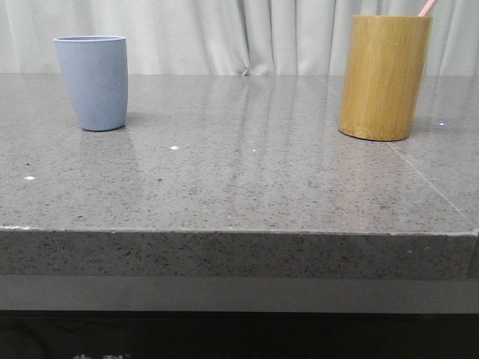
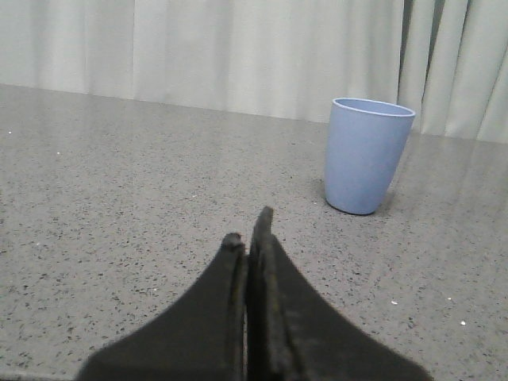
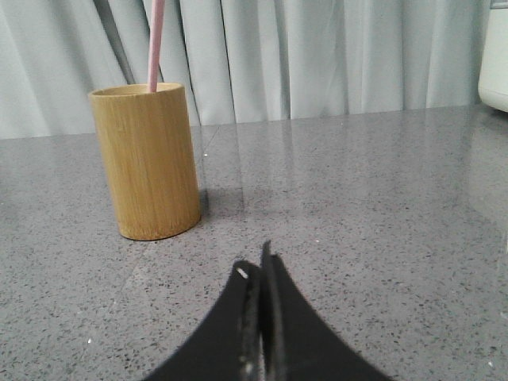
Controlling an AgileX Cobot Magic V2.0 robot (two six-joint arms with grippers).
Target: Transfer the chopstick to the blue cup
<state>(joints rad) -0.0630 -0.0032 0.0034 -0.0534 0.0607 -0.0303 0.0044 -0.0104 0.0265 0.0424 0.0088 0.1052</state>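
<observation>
Chopstick in the bamboo holder, blue cup standing alone, both claws clenched on nothing.

The left claw (image 2: pixel 250 230) hangs low over the grey speckled table (image 1: pixel 247 179), its two dark fingers pressed together with nothing between them; the blue cup (image 2: pixel 366 155) stands upright on the table ahead of that claw and off to one side, well apart from it. The right claw (image 3: pixel 258 266) is likewise pinched closed and holds nothing; ahead of it and to the other side stands the bamboo holder (image 3: pixel 148 161), upright, apart from the fingertips. The chopstick (image 3: pixel 155 44) sits in that holder, its pale pink shaft rising above the rim. From the front, the cup and holder stand far apart, before a pale curtain (image 1: pixel 239 37).
</observation>
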